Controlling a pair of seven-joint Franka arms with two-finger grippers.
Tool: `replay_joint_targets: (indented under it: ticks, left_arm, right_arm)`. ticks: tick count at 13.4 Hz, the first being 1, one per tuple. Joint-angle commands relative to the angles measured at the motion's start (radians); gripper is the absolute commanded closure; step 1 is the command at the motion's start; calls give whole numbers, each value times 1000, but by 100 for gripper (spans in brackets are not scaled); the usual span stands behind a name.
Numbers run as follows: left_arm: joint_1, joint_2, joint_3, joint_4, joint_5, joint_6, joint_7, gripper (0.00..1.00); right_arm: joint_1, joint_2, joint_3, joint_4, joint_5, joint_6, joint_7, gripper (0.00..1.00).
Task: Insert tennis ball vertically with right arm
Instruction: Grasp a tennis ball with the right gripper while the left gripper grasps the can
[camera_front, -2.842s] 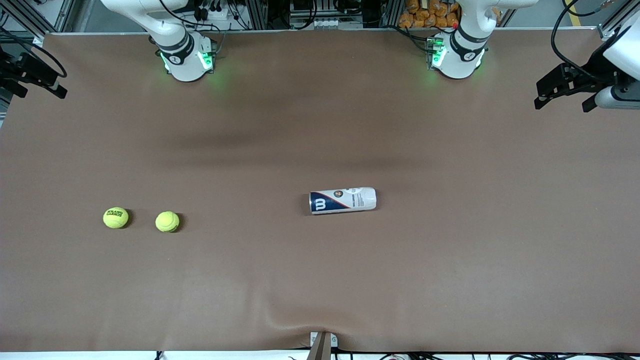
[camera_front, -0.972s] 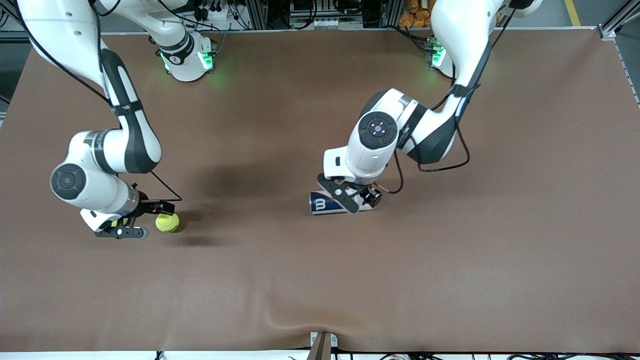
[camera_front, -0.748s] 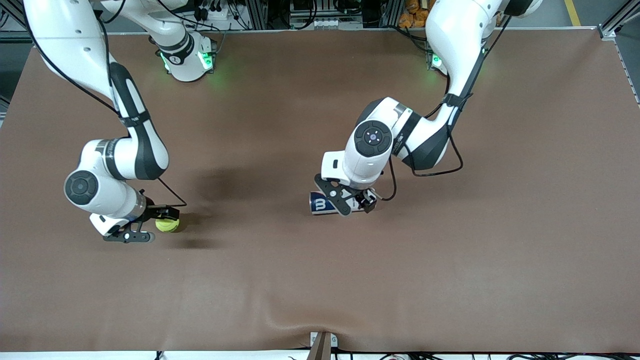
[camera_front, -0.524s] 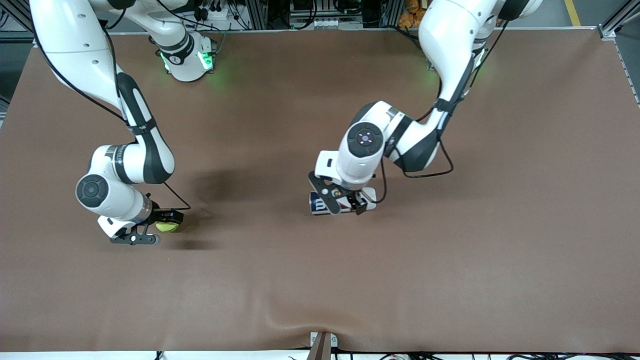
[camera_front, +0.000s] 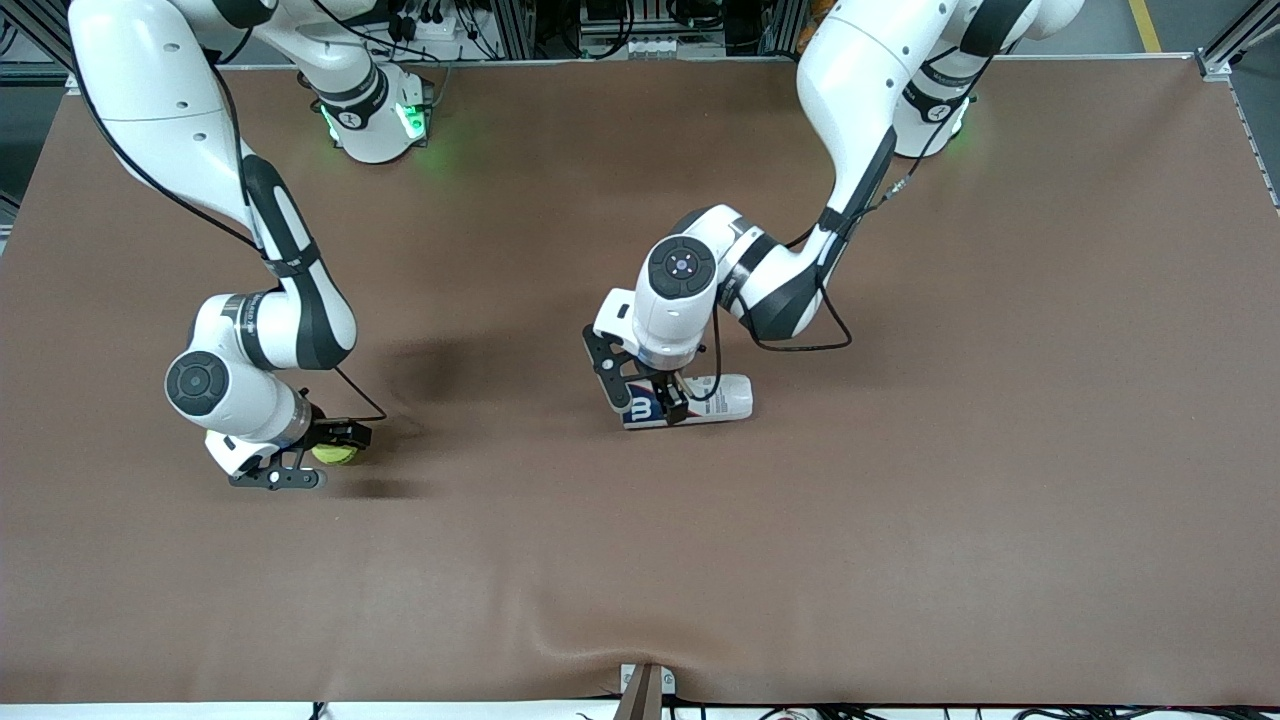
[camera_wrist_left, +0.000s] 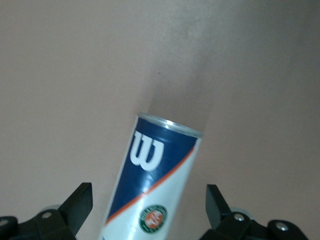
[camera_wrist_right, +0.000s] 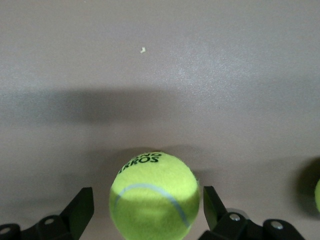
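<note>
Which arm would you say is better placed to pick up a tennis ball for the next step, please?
Right. The right gripper already straddles a tennis ball, fingers open either side of it on the table. The left gripper is open above the ball can, which lies on its side mid-table.

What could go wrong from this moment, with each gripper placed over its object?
1. The ball sits between the open right gripper fingers; an off-centre closing may push it to roll away.
2. A second ball lies close by and may get knocked.
3. The can lies on its side below the open left gripper fingers; a poor grip may let it roll.
</note>
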Motion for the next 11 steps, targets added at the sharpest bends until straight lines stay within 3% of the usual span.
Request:
replay_joint_targets:
  ticks: [1,3,5,11]
  left_arm:
    - [-8,56,13,66,31,33,47,0]
    - [-23,70,14,67,39,69,64,0]
    - [-24,76,11,66,95,76,102,0]
    - [-24,82,7,57,102,74,174,0]
  right_arm:
    - [2,-6,-2,-9,-5,8,-6,57]
    - [2,-8,-2,-7,-5,7,-12,84]
    - [-7,-14,-2,-3,-5,4,-27,98]
    - [-9,-66,0,30,14,-64,-26,100]
